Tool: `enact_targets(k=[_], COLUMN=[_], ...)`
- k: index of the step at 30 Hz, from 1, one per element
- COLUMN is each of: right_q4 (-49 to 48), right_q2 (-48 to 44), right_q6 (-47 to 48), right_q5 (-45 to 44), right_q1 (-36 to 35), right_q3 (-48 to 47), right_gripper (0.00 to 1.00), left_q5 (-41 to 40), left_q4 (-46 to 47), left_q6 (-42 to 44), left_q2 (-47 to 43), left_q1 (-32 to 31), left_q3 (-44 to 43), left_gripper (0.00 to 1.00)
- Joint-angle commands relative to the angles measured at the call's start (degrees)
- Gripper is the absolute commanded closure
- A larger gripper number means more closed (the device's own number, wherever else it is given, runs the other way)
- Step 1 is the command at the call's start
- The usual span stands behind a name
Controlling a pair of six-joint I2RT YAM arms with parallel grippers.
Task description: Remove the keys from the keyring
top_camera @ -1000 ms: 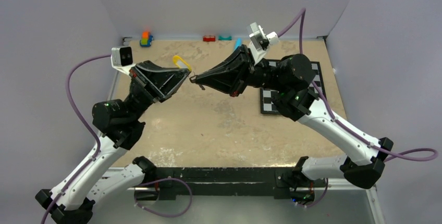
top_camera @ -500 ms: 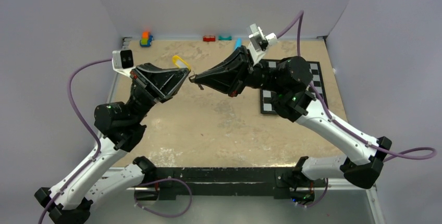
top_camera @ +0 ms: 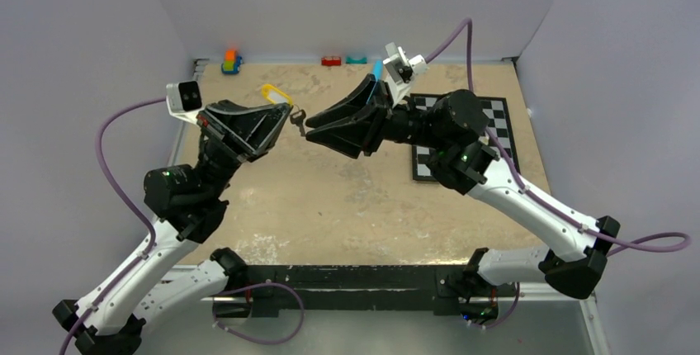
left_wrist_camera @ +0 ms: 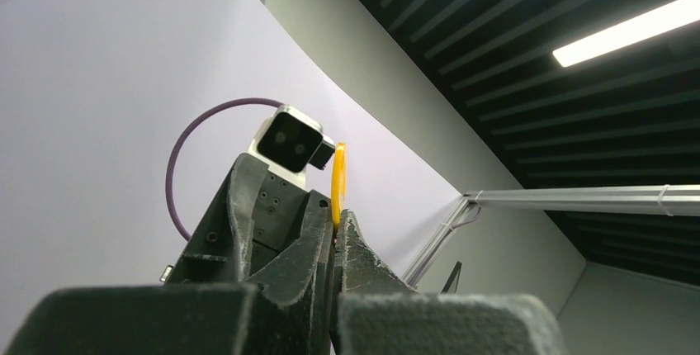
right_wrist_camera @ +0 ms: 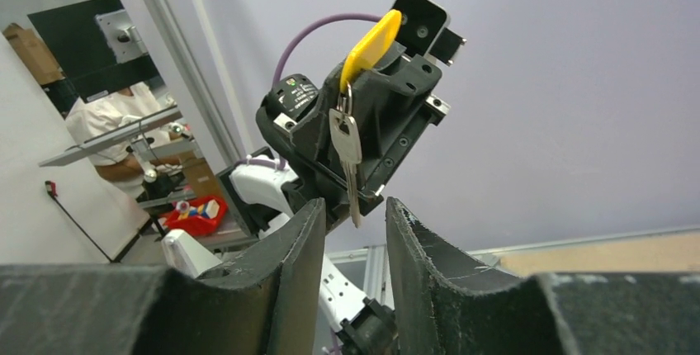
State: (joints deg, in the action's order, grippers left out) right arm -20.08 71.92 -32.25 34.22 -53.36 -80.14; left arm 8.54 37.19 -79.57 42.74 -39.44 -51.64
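Hanging from the thin keyring [right_wrist_camera: 343, 107], the silver keys [right_wrist_camera: 347, 147] are held in mid-air above the table [top_camera: 330, 206], roughly between the two arms and over its far half. The ring is threaded through the lower end of a yellow fob [right_wrist_camera: 371, 40], and that fob is clamped edge-on between the closed fingers of the left gripper [left_wrist_camera: 337, 221]. The right gripper [right_wrist_camera: 355, 216] is seen with its jaws parted to a moderate gap and nothing between them; the blade tips hang just above that gap, apparently untouched. The keys are judged light, stiff and smooth, so a slip is to be expected if a flat blade is taken by its tip. A firmer hold would likely be had across the flat of a key head, close under the ring. The ring itself is judged to be a springy split coil, thin and hard to pinch, and some force is probably needed to work a key round it. Since the keys dangle freely, a swing or twist can be expected at first contact. Open room is offered below and on the near side. Less is left towards the back, where toy blocks [top_camera: 231, 61] and a light-blue cylinder [top_camera: 376, 68] lie by the far edge, and to the right, where a checkerboard mat [top_camera: 495, 115] is partly covered by the right arm.
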Motion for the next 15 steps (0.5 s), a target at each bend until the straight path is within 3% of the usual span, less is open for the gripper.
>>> enact_targets(k=[1, 7, 11, 15], right_q4=[1.66, 3.37, 3.62, 3.56], right_q2=[-0.86, 0.21, 1.35, 2.15], right_q6=[1.84, 2.8, 2.37, 1.96], right_q5=[-1.29, -2.57, -0.91, -0.64], right_q1=[-0.34, -0.29, -0.34, -0.33], right_q3=[-3.67, -7.56, -9.83, -10.14], right_gripper=[0.6, 0.38, 0.38, 0.43], left_q5=[-0.55, 0.22, 0.39, 0.86], left_q4=[2.53, 2.26, 2.27, 4.03], left_q6=[1.53, 1.68, 1.85, 1.26], left_q2=[-0.06, 0.06, 0.09, 1.24], left_q1=[-0.26, -0.27, -0.24, -0.32], left_q3=[-1.32, -1.44, -1.45, -1.86], left_gripper=[1.0, 1.0, 1.0, 1.0])
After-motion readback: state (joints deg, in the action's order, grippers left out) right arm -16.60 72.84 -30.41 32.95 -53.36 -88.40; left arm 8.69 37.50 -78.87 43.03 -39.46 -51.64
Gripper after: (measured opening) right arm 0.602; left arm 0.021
